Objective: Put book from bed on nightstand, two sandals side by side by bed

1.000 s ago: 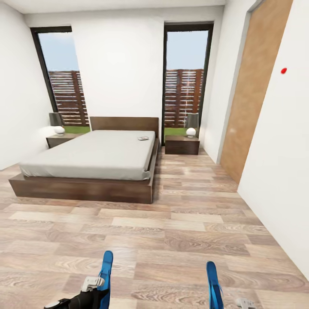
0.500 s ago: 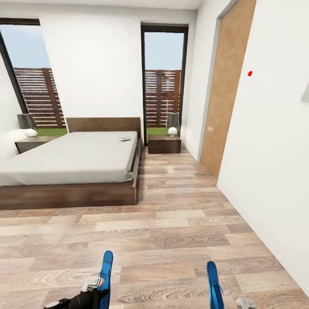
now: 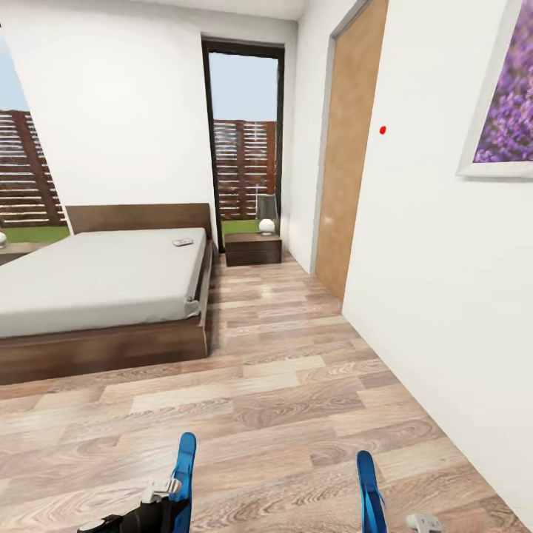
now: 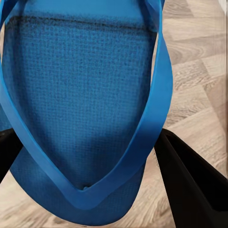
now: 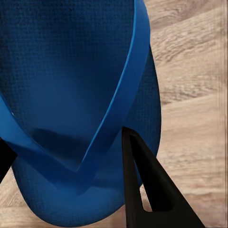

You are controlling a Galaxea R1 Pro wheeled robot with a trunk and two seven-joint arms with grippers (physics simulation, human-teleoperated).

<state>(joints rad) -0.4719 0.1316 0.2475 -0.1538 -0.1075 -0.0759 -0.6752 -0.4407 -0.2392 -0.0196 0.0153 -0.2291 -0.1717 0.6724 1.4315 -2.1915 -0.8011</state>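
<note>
The view has swung right since a second ago: the bed now sits further left, the nightstand beside it, the book on the mattress. Both jaws are clamped on sandals, left and right.

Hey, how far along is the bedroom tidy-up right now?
Nothing is finished. In hand: the left hand grips one sandal, the right hand the other sandal. Left: set both beside the bed, then move the book to the nightstand.
</note>
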